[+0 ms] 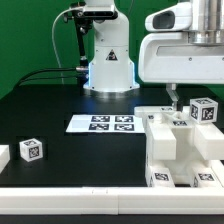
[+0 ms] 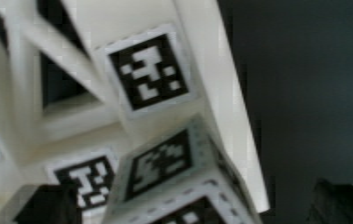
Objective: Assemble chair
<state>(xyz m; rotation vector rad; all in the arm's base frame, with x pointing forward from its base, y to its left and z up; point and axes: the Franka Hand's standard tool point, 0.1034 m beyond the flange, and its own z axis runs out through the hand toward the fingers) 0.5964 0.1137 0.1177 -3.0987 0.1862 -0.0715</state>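
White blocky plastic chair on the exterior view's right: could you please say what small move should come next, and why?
Probably closing the gripper on the tagged block: the hand is already down at the white blocky plastic chair, whose tagged panels fill the wrist view.

Close on chair (image 2: 217, 110): white blocky parts, blurred, lying tilted in frame. One large tag (image 2: 150, 70) sits on a flat face, with smaller tags (image 2: 155, 160) clustered on adjoining faces. Dark slot between two white bars. Black table (image 2: 306, 80) beside the parts. Gripper (image 2: 191, 210) spread wide. One dark finger (image 2: 45, 205) shows against white plastic.
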